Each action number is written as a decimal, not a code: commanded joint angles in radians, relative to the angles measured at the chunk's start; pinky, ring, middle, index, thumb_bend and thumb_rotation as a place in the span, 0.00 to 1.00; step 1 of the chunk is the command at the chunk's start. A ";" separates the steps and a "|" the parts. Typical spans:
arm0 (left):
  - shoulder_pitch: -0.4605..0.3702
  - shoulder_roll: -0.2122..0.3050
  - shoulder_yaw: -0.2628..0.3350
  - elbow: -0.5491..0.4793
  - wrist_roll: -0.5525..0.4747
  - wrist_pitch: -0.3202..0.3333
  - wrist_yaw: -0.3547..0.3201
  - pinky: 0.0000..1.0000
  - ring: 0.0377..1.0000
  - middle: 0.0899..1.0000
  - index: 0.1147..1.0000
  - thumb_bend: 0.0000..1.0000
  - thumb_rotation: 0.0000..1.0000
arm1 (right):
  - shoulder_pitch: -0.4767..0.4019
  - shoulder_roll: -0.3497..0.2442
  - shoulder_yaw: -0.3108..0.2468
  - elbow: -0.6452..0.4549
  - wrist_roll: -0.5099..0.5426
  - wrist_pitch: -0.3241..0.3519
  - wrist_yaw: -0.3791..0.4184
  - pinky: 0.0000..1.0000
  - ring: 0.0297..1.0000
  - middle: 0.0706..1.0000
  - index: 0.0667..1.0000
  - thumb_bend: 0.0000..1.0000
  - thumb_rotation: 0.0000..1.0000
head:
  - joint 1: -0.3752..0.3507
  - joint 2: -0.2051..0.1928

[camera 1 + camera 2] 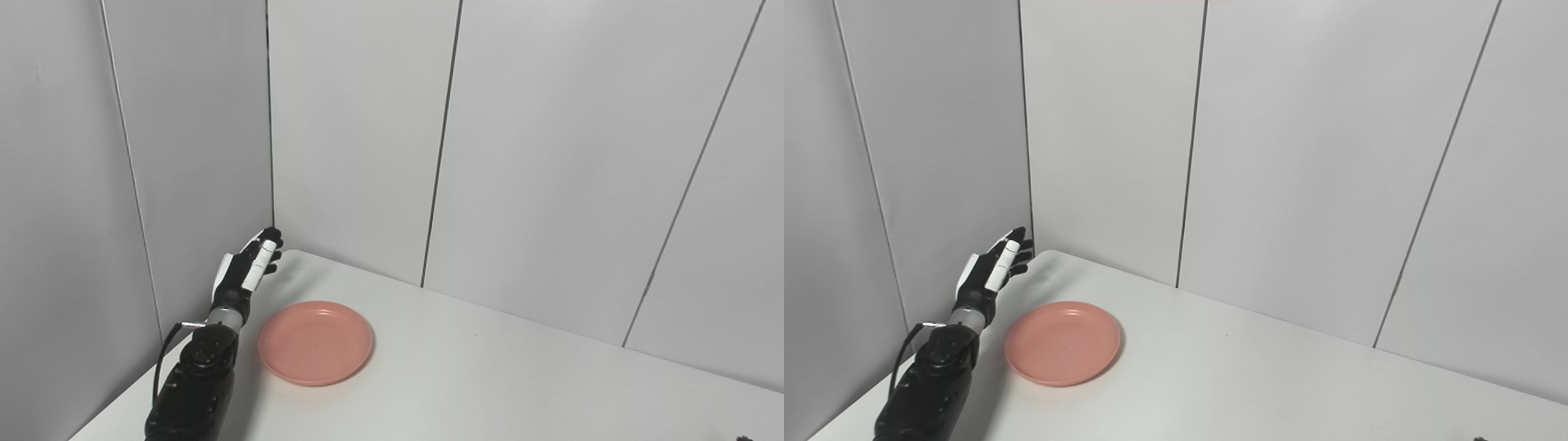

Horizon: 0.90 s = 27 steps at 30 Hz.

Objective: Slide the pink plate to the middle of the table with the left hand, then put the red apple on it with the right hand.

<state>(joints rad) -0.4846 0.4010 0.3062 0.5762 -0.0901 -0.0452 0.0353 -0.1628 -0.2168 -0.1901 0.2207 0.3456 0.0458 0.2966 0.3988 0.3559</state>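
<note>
The pink plate [315, 342] lies flat and empty on the white table [490, 380], toward its left side. My left hand [248, 267] is raised just left of and beyond the plate, near the table's back-left corner, fingers stretched out and apart, holding nothing and not touching the plate. The same plate [1063, 342] and left hand [992, 269] appear in the right eye view. No red apple shows in either view. Only a tiny dark speck at the bottom right edge hints at the right arm; the right hand itself is out of frame.
Grey panelled walls [551, 153] close the table at the back and left, meeting in a corner right behind my left hand. The table's left edge runs beside my left forearm [196, 380].
</note>
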 commanded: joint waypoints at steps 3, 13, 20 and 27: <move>-0.084 0.042 0.002 0.109 -0.006 -0.094 0.008 0.87 0.89 0.88 0.88 0.87 0.94 | 0.046 0.019 0.011 0.026 0.013 0.004 0.011 0.90 0.92 0.93 0.95 1.00 1.00 | 0.001 0.005; -0.101 0.051 -0.003 0.279 -0.021 -0.139 0.013 0.89 0.90 0.89 0.91 0.88 0.97 | 0.053 0.015 0.015 0.008 0.022 0.020 0.019 0.88 0.91 0.93 0.93 1.00 0.99 | -0.007 0.027; -0.094 0.034 -0.001 0.311 -0.068 -0.145 -0.019 0.87 0.91 0.89 0.92 0.92 0.96 | 0.063 0.013 0.024 -0.020 0.012 0.042 0.005 0.84 0.89 0.90 0.90 1.00 0.99 | -0.011 0.033; -0.064 0.006 -0.012 0.247 -0.105 -0.117 -0.046 0.84 0.89 0.89 0.92 0.82 0.95 | 0.068 0.016 0.026 -0.037 0.013 0.056 -0.005 0.85 0.89 0.90 0.90 1.00 0.99 | -0.019 0.046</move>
<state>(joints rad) -0.5310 0.4190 0.3001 0.8646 -0.1766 -0.1695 0.0178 -0.1301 -0.2185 -0.1730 0.1632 0.3487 0.0632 0.2963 0.3789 0.4003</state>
